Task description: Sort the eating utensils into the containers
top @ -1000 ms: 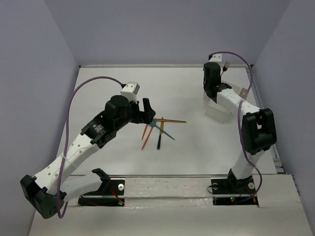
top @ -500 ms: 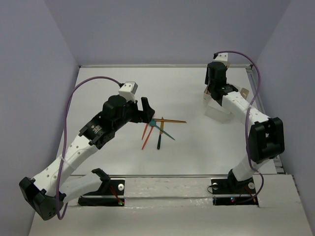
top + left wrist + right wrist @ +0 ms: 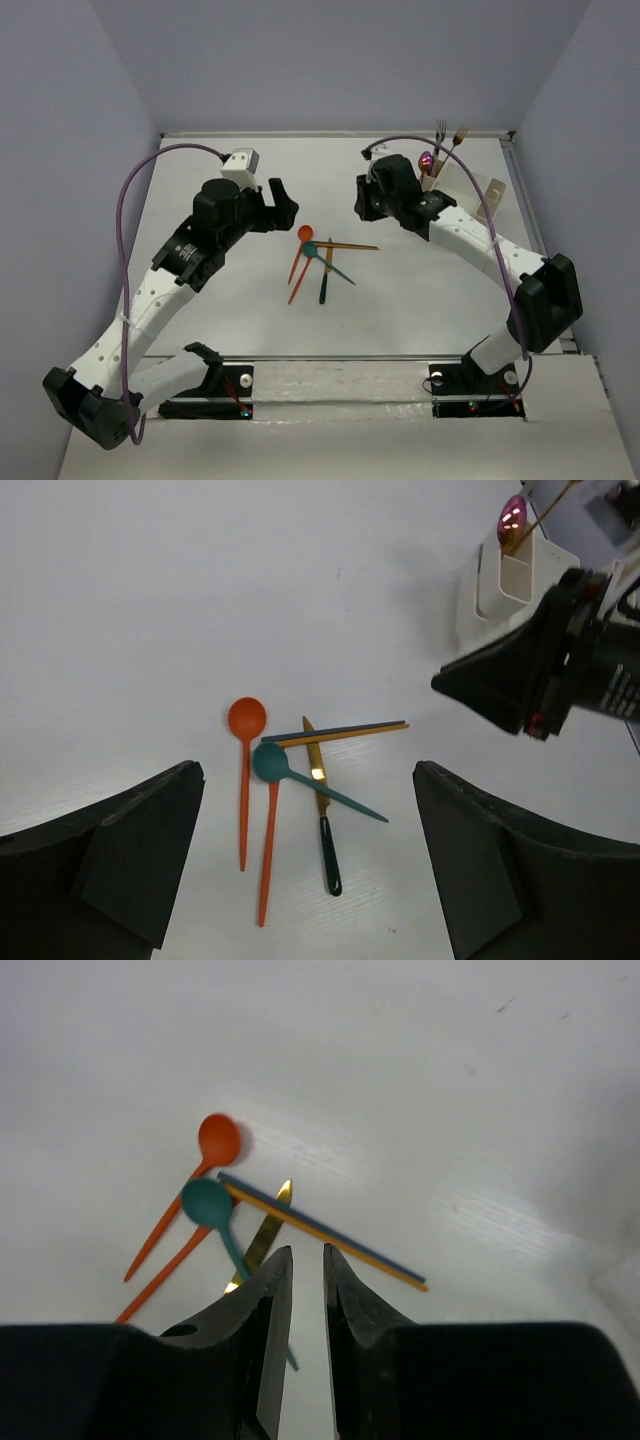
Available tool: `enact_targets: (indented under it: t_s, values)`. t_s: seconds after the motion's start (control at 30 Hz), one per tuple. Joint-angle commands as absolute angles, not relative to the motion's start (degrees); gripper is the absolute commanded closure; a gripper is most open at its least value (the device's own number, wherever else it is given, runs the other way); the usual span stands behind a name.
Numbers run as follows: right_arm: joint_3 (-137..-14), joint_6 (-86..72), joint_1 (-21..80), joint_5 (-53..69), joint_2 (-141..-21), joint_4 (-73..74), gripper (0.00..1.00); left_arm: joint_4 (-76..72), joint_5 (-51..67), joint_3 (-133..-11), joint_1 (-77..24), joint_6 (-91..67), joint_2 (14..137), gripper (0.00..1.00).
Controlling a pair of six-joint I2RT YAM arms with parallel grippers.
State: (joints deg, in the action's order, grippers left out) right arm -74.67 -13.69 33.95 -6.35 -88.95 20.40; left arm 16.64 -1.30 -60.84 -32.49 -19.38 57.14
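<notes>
Several utensils lie in a pile mid-table [image 3: 320, 260]: an orange spoon [image 3: 246, 718], a teal spoon [image 3: 268, 761], a gold knife with a dark handle [image 3: 322, 815], an orange stick [image 3: 268, 855], and dark blue and gold sticks [image 3: 335, 731]. The white container [image 3: 500, 585] at the back right holds a purple spoon [image 3: 427, 160] and two forks [image 3: 441, 128]. My left gripper [image 3: 283, 205] is open and empty, above and left of the pile. My right gripper [image 3: 360, 200] hovers over the pile's right side, nearly shut with a thin gap and empty [image 3: 306, 1252].
A tan cup [image 3: 492, 196] stands at the container's right end. Grey walls enclose the table on three sides. The right arm's body [image 3: 540, 670] reaches across between the container and the pile.
My right arm has swung from the container at the back right over to the pile. The gold fork still stands in the container. My left gripper has drawn back slightly to the left.
</notes>
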Motion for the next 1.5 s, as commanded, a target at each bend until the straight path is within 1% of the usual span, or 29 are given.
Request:
enact_targets:
  t_s: [0.0,0.03,0.2,0.5,0.77,0.97,1.47]
  values:
    - [-72.3,-16.3,35.9,7.6,-89.1,23.5,0.75,14.9,5.7,-63.1,-24.0,-19.9,56.2,0.01]
    - [-73.1,-16.3,36.6,7.6,-90.6,24.1,0.75,15.3,6.4,-62.7,-23.0,-20.3,56.5,0.01]
    - [-77.8,-14.3,40.9,7.7,-97.1,27.6,0.65,15.7,10.6,-57.9,-19.0,-22.9,56.6,0.01]
    - [-87.0,-12.4,45.8,6.0,-109.7,32.3,0.62,15.5,13.5,-54.9,-17.2,-23.6,55.3,0.01]
    - [-92.3,-11.1,45.8,4.7,-116.0,35.5,0.62,14.8,14.4,-54.3,-16.7,-23.5,54.3,0.01]
    - [-94.0,-11.1,46.3,4.6,-119.2,36.2,0.64,14.9,14.0,-55.9,-16.7,-23.0,54.8,0.01]
    - [-96.5,-11.4,46.3,1.6,-124.3,37.2,0.72,14.9,14.0,-58.3,-16.7,-21.6,55.2,0.01]
